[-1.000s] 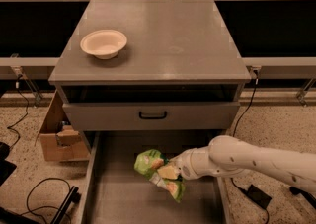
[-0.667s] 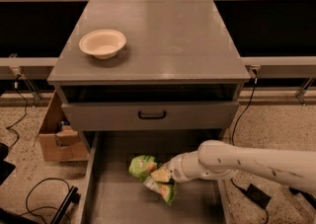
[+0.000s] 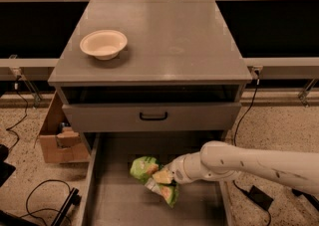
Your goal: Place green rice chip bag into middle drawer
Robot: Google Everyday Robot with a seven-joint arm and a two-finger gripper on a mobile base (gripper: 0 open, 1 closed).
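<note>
Gripper (image 3: pixel 168 176) is opening at the one green rice chip bag (image 3: pixel 143 167), which hides most of it. Far to the left of the gripper, one open cardboard box (image 3: pixel 59 141) stands on the speckled floor beside the cabinet (image 3: pixel 169 36). Up and to the left, one cream bowl (image 3: pixel 103 44) sits on the cabinet top. The crumpled bag sticks out just left of the gripper and reaches a little below it, inside the walls of the middle drawer (image 3: pixel 92 182), which is pulled out. Whether the bag touches the drawer floor, I cannot tell. Directly above the gripper is one closed drawer front (image 3: pixel 199 118) with one black handle (image 3: pixel 153 116). To the right, the white arm (image 3: pixel 254 163) goes out of the picture.
</note>
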